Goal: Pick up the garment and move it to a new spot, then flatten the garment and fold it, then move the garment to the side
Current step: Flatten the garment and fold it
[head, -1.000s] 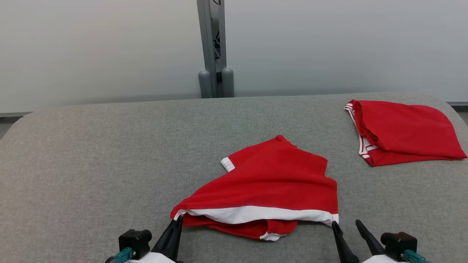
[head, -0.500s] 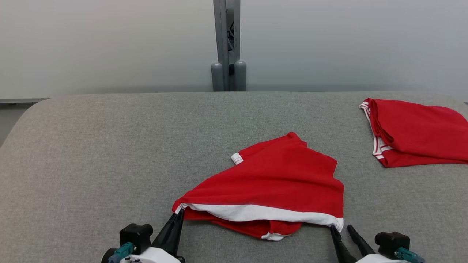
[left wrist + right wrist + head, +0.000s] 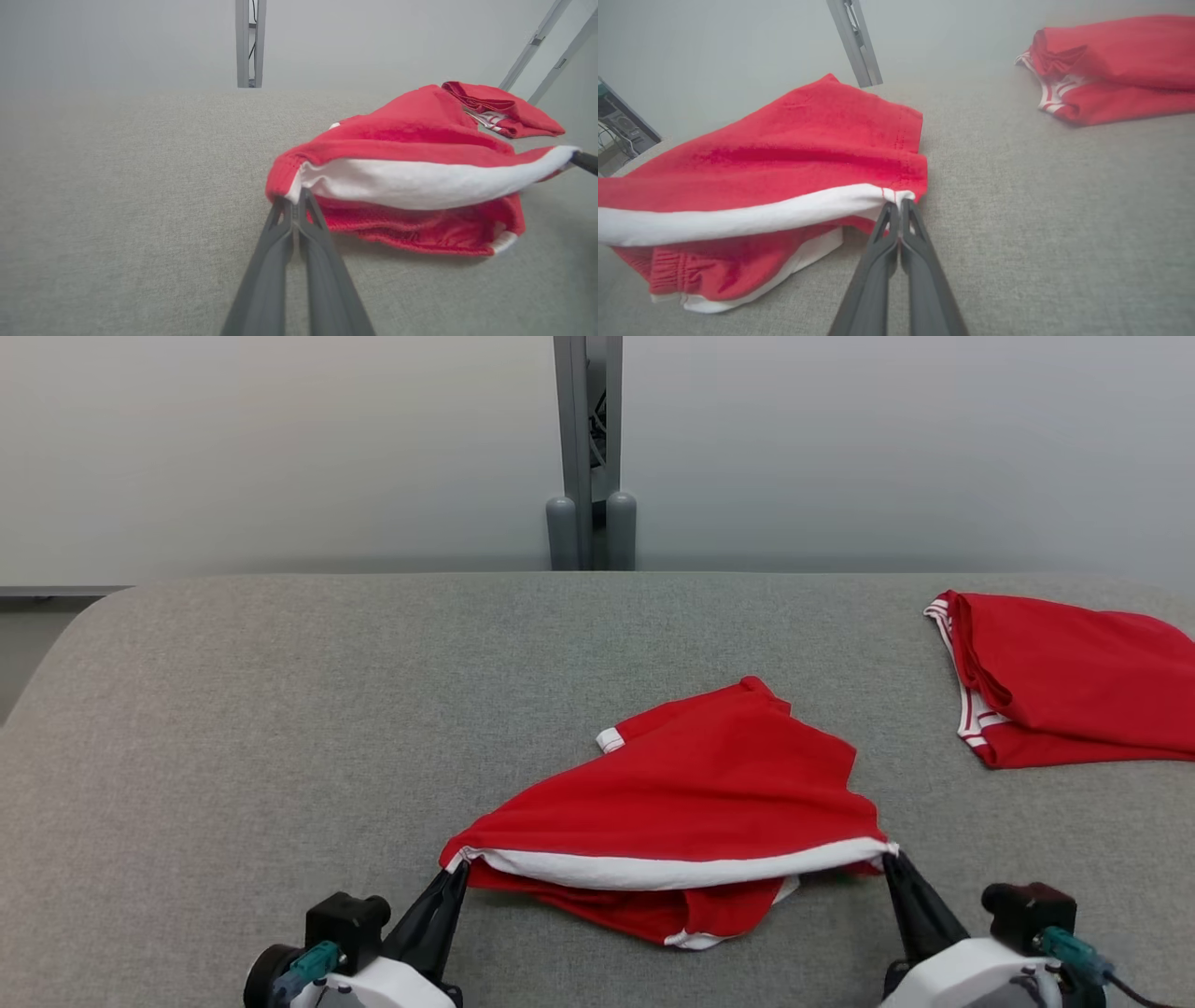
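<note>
1. Red garment [image 3: 691,793] sits in a crumpled heap at the near middle of the grey table [image 3: 280,709], and its white band [image 3: 672,870] runs along the edge closest to the robot.
2. Left gripper [image 3: 455,875] is clamped shut on the left end of that band. The left wrist view shows both fingers pressed together with cloth pinched at their tips.
3. Right gripper [image 3: 892,863] matches it on the far side, fingers closed tight on the right end of the band, right at the hem corner.
4. The band hangs stretched between the two grips, slightly off the table. A red layer with a ribbed edge sags beneath it and rests on the surface, while the back of the garment trails away flat.
5. My read is that this is the pick-up step, with both holds made and the lift not yet begun (nothing here looks flattened or folded).
6. A second red garment [image 3: 1074,681] lies well apart at the far right, looking folded, and that area is best avoided.
7. The next move calls for both arms to rise together at an even height, keeping the band taut so the lower layers drop free. Then they carry the garment to a bare patch of table and lay it down far edge first.
</note>
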{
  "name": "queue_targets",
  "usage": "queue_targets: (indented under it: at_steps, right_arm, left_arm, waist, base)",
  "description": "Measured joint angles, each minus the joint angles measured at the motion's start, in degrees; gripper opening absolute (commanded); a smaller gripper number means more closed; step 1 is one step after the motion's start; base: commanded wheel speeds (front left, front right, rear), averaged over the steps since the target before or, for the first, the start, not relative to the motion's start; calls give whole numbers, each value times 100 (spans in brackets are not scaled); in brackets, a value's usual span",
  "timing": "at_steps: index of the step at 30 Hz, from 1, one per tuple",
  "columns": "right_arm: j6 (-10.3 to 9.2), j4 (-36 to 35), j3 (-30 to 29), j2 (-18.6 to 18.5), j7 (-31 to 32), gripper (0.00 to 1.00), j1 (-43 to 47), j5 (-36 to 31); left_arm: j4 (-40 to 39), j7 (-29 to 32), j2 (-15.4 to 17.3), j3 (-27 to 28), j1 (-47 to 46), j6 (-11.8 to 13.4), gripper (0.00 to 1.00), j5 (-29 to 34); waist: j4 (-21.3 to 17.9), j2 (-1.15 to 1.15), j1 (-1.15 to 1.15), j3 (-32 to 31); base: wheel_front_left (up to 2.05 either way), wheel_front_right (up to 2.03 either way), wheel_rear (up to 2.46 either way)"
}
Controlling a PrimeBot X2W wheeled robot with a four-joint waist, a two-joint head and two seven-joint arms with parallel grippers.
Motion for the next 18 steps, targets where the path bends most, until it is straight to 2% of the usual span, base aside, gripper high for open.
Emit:
queue_targets:
  at_steps: [5, 7, 9, 12, 15, 18]
  right_arm:
    - [1, -783, -300, -129, 1, 0, -16, -247]
    - [1, -1069, -368, -275, 0, 0, -92, -310]
    - [0, -1310, -394, -439, 2, 0, -183, -355]
    - [0, -1597, -347, -719, 1, 0, -327, -374]
    - [1, -1883, -349, -1020, 1, 0, -538, -372]
    - [1, -2096, -437, -1288, 1, 0, -727, -337]
  left_arm:
    - [-308, 177, 437, -366, -247, -75, 0, -246]
    - [-695, 365, 719, -778, -405, -76, 0, -556]
    - [-1166, 579, 1115, -1230, -558, -86, 0, -891]
    - [-1909, 921, 1878, -1819, -897, -86, 0, -1357]
    - [-2593, 1152, 2557, -2229, -1322, -86, 0, -1727]
    - [-3229, 1269, 3083, -2571, -1817, -86, 0, -2056]
  waist:
    - [-60, 0, 0, -135]
    - [-89, 0, 0, -200]
    - [-114, 0, 0, -270]
    - [-139, 0, 0, -370]
    - [-159, 0, 0, -468]
    - [-174, 0, 0, -562]
  base:
    - [0, 0, 0]
    - [0, 0, 0]
    - [0, 0, 0]
    - [0, 0, 0]
    - [0, 0, 0]
    - [0, 0, 0]
